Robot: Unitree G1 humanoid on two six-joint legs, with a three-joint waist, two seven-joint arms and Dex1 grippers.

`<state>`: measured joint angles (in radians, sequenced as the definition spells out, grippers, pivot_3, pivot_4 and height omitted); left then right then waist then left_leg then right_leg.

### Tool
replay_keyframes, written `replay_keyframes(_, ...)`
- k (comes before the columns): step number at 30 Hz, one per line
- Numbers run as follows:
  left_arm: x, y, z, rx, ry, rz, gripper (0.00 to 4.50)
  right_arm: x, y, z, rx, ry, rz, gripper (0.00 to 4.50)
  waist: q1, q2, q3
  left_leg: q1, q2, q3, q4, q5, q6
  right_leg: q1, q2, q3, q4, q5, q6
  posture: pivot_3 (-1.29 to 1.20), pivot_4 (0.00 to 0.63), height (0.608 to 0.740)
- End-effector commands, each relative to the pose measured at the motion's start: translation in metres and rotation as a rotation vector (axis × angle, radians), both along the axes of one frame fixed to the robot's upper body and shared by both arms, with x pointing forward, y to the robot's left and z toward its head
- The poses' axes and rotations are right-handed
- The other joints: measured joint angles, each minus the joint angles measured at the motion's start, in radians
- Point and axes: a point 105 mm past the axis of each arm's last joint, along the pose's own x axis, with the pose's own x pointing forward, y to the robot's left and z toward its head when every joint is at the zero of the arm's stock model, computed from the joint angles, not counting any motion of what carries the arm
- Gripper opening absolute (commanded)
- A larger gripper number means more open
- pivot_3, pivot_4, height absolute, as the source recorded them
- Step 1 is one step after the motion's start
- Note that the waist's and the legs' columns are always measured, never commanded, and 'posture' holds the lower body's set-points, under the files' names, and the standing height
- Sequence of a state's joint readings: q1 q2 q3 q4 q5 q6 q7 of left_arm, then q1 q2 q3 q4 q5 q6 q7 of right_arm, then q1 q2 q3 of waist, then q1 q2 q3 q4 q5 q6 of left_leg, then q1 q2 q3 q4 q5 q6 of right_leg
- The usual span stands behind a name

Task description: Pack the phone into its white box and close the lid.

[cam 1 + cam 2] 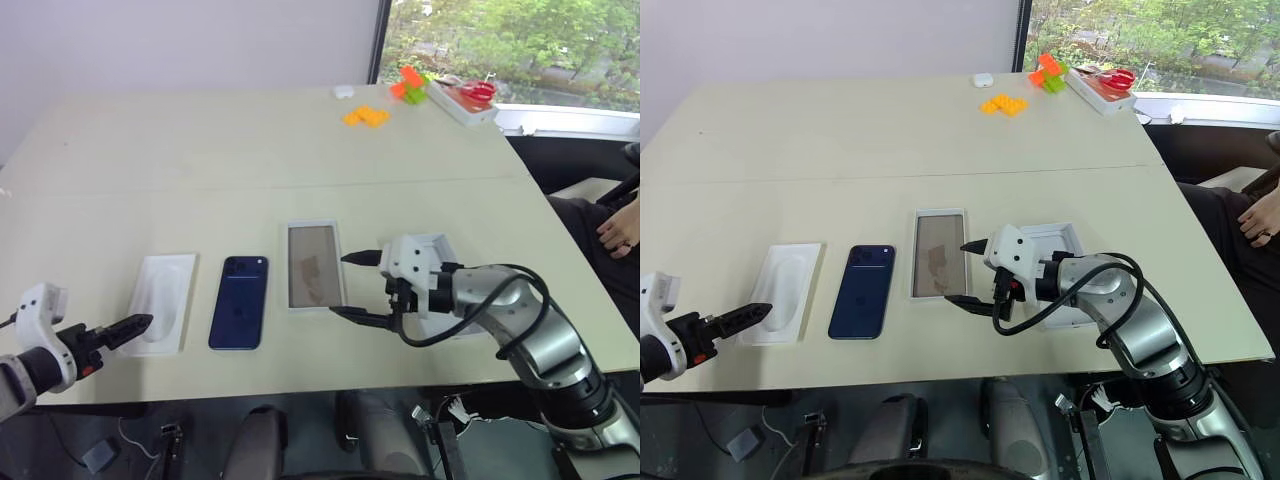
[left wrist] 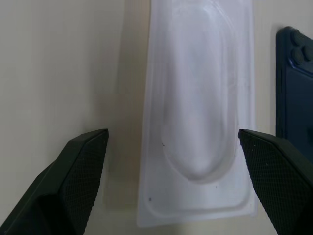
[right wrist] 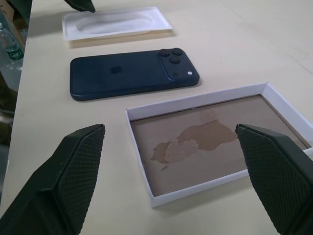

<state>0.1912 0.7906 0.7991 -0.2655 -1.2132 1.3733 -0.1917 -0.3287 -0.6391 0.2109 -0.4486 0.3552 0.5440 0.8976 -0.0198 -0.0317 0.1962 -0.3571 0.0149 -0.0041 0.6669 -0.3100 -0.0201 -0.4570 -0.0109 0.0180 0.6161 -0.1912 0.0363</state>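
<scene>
**Both claws spread wide, phone lying outside its box**

On the pale table [image 1: 250,140] three things lie in a row near the front edge. The white insert [image 1: 164,302] with its oval hollow is furthest to the robot's left. Just beside it lies the phone [image 1: 240,301], dark navy, back up, its camera cluster at the far end. Next comes the white box [image 1: 314,266], a shallow tray with a brownish, patchy floor, nothing inside it.

The right gripper [image 1: 356,288] hangs at the tray's right edge, pointing leftward across it, its two black fingers spread apart and grasping nothing. Behind that hand sits the lid [image 1: 1065,236], open side up and partly hidden by the wrist.

The left gripper [image 2: 176,183] is low by the near end of the insert, fingers released wide on either side of it and touching nothing.

At the far corner lie orange blocks [image 1: 366,116] and a flat white box with red items [image 1: 462,98]. A person's hand [image 1: 620,228] rests at the right side.
</scene>
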Motion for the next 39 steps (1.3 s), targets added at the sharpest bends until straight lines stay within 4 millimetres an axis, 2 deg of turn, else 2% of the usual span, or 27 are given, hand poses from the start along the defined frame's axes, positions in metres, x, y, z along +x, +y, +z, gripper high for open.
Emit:
replay_keyframes(1, 0.0, -0.006, -0.005, -0.024, 0.042, -0.027, 4.46, -0.002, 0.003, 0.012, 0.008, -0.058, 0.024, 4.48, 0.0, 0.0, 0.0, 0.0, 0.0, 0.0, 0.0, 0.0, 0.0, 0.0, 0.0, 0.0, 0.0, 0.0, 0.0, 0.0, 0.15, 0.727)
replay_keyframes(5, 0.004, -0.005, -0.011, -0.011, 0.064, -0.013, 4.46, -0.001, 0.003, 0.013, 0.008, -0.066, 0.017, 4.48, 0.004, 0.0, 0.0, 0.001, -0.001, 0.0, 0.0, 0.0, 0.0, 0.001, 0.0, 0.0, 0.001, 0.0, -0.001, 0.0, 0.15, 0.727)
replay_keyframes(8, 0.007, -0.004, -0.013, -0.007, 0.059, 0.0, 3.23, -0.001, 0.003, 0.013, 0.01, -0.07, 0.012, 4.5, 0.004, 0.001, 0.0, 0.001, -0.001, 0.0, 0.0, 0.0, 0.0, 0.001, 0.0, 0.0, 0.001, 0.0, -0.001, 0.0, 0.15, 0.727)
replay_keyframes(13, 0.012, -0.002, -0.011, -0.025, 0.02, 0.031, 0.66, -0.003, 0.005, 0.013, 0.009, -0.07, 0.017, 4.5, 0.004, 0.0, 0.0, 0.001, -0.001, 0.0, 0.0, 0.0, 0.0, 0.001, -0.001, 0.0, 0.001, 0.001, -0.001, 0.0, 0.15, 0.727)
replay_keyframes(14, 0.013, -0.003, -0.009, -0.033, 0.008, 0.031, 0.23, -0.003, 0.005, 0.013, 0.009, -0.07, 0.019, 4.5, 0.005, 0.0, -0.001, 0.001, -0.001, 0.0, 0.0, 0.0, -0.001, 0.001, -0.001, 0.0, 0.001, 0.001, -0.001, 0.0, 0.15, 0.727)
replay_keyframes(15, 0.014, -0.003, -0.006, -0.044, -0.012, 0.032, 0.04, -0.003, 0.006, 0.013, 0.009, -0.069, 0.022, 4.5, 0.006, 0.0, -0.001, 0.001, -0.001, 0.0, 0.0, 0.0, -0.001, 0.001, -0.001, 0.0, 0.001, 0.001, -0.001, 0.0, 0.15, 0.727)
replay_keyframes(22, 0.014, 0.0, 0.024, -0.169, -0.226, 0.076, 0.04, -0.003, 0.007, 0.014, 0.011, -0.068, 0.035, 4.5, 0.003, 0.0, -0.001, 0.001, -0.001, 0.0, 0.0, 0.0, -0.001, 0.001, -0.001, 0.0, 0.001, 0.001, -0.001, 0.0, 0.15, 0.727)
replay_keyframes(25, 0.012, 0.003, 0.031, -0.205, -0.275, 0.099, 0.04, -0.003, 0.008, 0.015, 0.01, -0.069, 0.038, 4.5, 0.001, -0.001, -0.001, 0.001, -0.001, 0.0, 0.0, 0.0, -0.001, 0.001, 0.0, 0.0, 0.001, 0.001, -0.001, 0.0, 0.15, 0.727)
replay_keyframes(30, 0.016, -0.013, 0.051, -0.288, -0.383, 0.064, 0.04, 0.001, 0.007, 0.018, 0.005, -0.078, 0.042, 4.5, 0.003, -0.001, -0.001, 0.001, 0.0, 0.0, 0.0, 0.0, -0.001, 0.001, 0.0, 0.0, 0.001, 0.001, -0.001, 0.0, 0.15, 0.727)
replay_keyframes(34, 0.044, -0.078, 0.061, -0.294, -0.401, -0.11, 0.04, 0.013, -0.007, 0.023, -0.02, -0.106, -0.014, 4.5, 0.016, -0.002, -0.002, 0.001, -0.001, -0.002, 0.001, 0.001, -0.001, 0.004, -0.002, 0.0, 0.0, 0.001, -0.001, 0.0, 0.15, 0.727)
replay_keyframes(36, 0.05, -0.095, 0.062, -0.293, -0.397, -0.14, 0.04, 0.017, -0.011, 0.025, -0.025, -0.113, -0.035, 4.5, 0.018, -0.003, -0.002, 0.002, -0.002, -0.002, 0.001, 0.001, -0.002, 0.006, -0.003, 0.0, 0.0, 0.001, -0.001, 0.0, 0.15, 0.727)
replay_keyframes(39, 0.069, -0.138, 0.052, -0.297, -0.311, -0.185, 0.04, 0.023, -0.025, 0.026, -0.051, -0.132, -0.087, 4.5, 0.012, -0.003, -0.002, 0.002, -0.002, -0.001, 0.001, 0.001, -0.002, 0.007, -0.004, 0.0, -0.001, 0.005, -0.001, 0.0, 0.15, 0.727)
